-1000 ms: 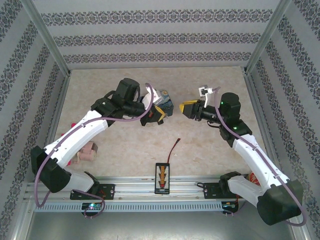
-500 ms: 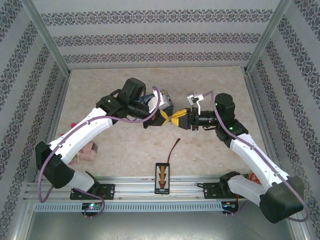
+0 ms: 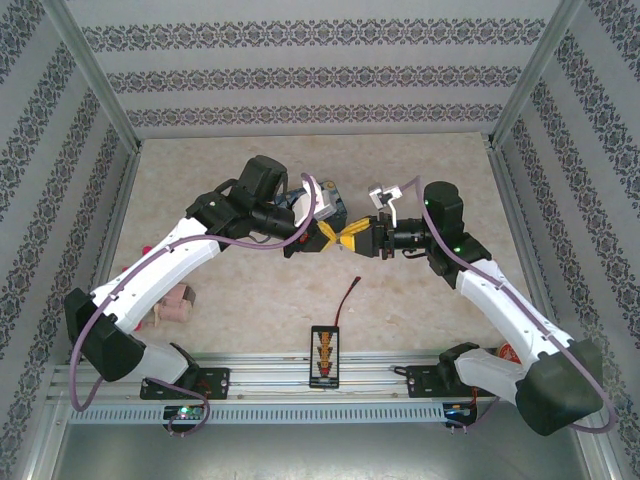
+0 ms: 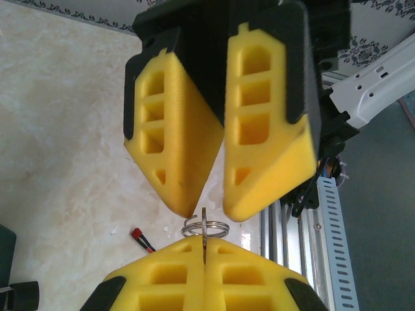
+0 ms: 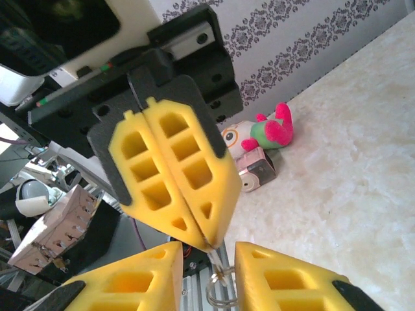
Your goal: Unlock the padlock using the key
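Note:
My left gripper (image 4: 204, 245) is shut on the key (image 4: 205, 228), a thin grey blade standing up from between its yellow pads with a wire ring (image 4: 219, 228) threaded through it. My right gripper (image 4: 209, 208) faces it tip to tip, open, one finger on each side of the key's free end. In the right wrist view the key (image 5: 217, 267) and its ring (image 5: 224, 297) hang from the left gripper (image 5: 209, 245) into the gap of my right gripper (image 5: 209, 262). From above, the two grippers meet at mid-table, left (image 3: 326, 235) and right (image 3: 360, 238). The padlock is out of view.
A blue painted tin (image 3: 330, 203) lies just behind the left gripper. A red-and-black wire (image 3: 350, 293) runs to a black connector board (image 3: 325, 352) near the front rail (image 3: 300, 385). A pink toy (image 3: 178, 303) lies at the left, a plush toy (image 5: 266, 128) beside it.
The grippers were apart a second ago. The right gripper has swung left and the left one slightly right, so they now meet around the key.

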